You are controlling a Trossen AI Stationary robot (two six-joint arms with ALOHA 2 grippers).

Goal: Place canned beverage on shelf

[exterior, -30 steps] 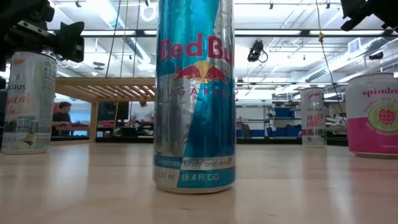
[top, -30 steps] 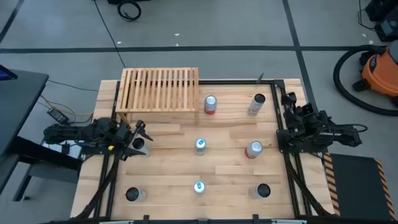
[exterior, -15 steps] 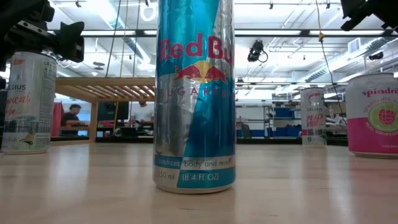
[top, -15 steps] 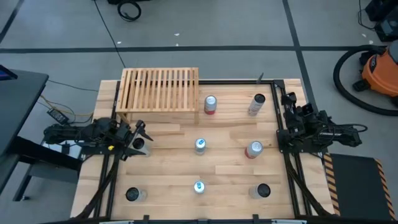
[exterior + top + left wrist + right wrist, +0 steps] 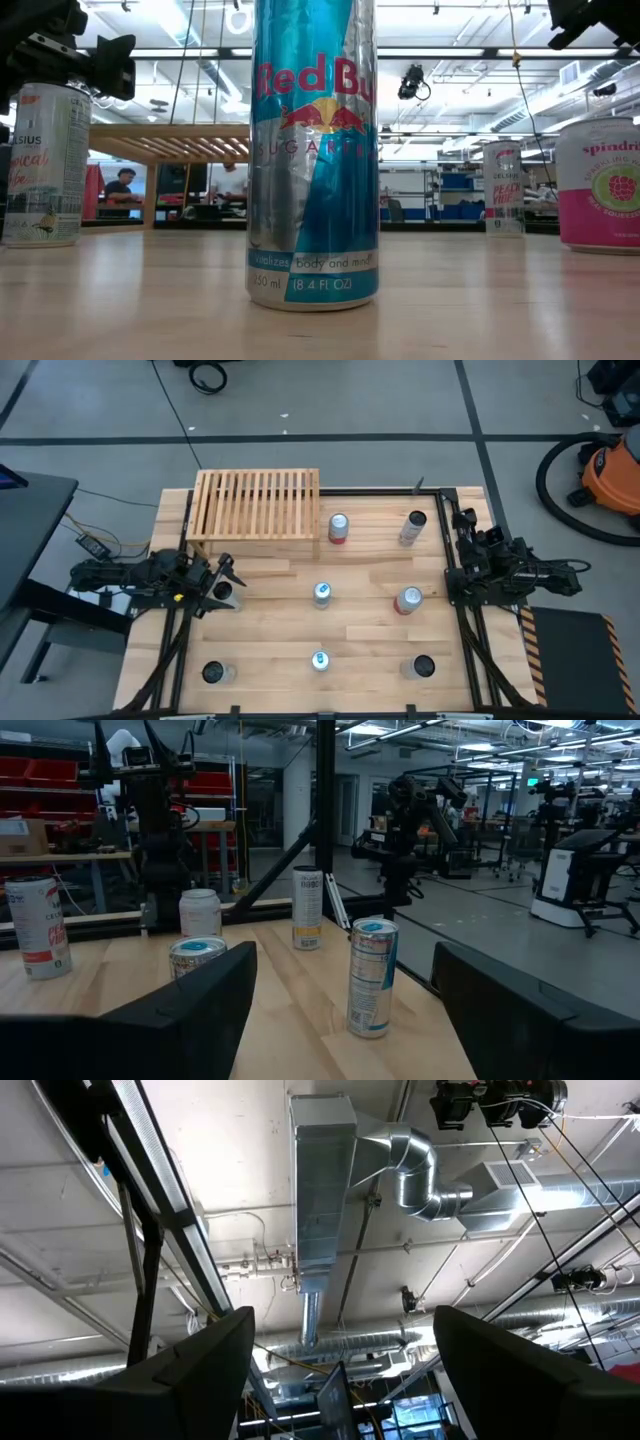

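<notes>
Eight cans stand around table; shelf bare.

The bench was pale, matt wooden planking; the shelf was bare slatted wood. The cans were glossy metal, the Red Bull can shiniest.

Plank tabletop, pale wood: slatted shelf at 11 o'clock corner; eight upright cans — 12 o'clock, 1 o'clock, 9 o'clock, centre, 3 o'clock, 7 o'clock, 6 o'clock, 5 o'clock
</notes>
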